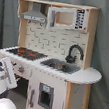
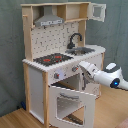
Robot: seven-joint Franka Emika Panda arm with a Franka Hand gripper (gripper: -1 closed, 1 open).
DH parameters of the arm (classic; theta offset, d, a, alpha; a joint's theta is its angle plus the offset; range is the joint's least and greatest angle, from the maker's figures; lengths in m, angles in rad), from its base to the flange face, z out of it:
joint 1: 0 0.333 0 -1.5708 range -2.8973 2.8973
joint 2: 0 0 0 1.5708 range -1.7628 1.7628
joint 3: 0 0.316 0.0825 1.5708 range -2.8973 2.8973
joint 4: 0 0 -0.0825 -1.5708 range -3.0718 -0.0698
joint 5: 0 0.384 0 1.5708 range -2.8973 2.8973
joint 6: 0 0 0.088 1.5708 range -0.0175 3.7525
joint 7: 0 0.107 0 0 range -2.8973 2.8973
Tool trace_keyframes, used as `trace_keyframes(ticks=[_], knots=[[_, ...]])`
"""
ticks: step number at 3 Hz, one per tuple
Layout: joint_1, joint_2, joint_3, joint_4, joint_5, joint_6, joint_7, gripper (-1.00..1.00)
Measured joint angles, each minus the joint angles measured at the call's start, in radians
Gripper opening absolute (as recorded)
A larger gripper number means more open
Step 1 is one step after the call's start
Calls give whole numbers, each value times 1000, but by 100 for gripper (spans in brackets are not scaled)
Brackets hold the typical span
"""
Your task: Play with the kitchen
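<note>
- Your gripper (image 2: 80, 68) sits at the kitchen (image 2: 60, 60) front edge, by the knobs (image 2: 57, 75); whether its fingers are parted, you cannot tell.
- The oven door (image 2: 70, 104) hangs open below; dropping risks striking it.

Gripper (image 2: 75, 69) tip blurred at kitchen (image 2: 60, 35) front — finger state unclear.

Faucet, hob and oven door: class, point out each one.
faucet (image 1: 74, 52), first exterior view, curved neck.
hob (image 2: 51, 59), second exterior view, black top.
oven door (image 2: 70, 104), second exterior view, open panel.
</note>
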Motion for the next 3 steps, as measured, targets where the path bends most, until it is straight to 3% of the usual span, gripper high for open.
trace_keyframes(ticks=[1,3], knots=[[-64,-2,4,23,0,57,57,100],[-202,-2,4,88,5,209,64,100]])
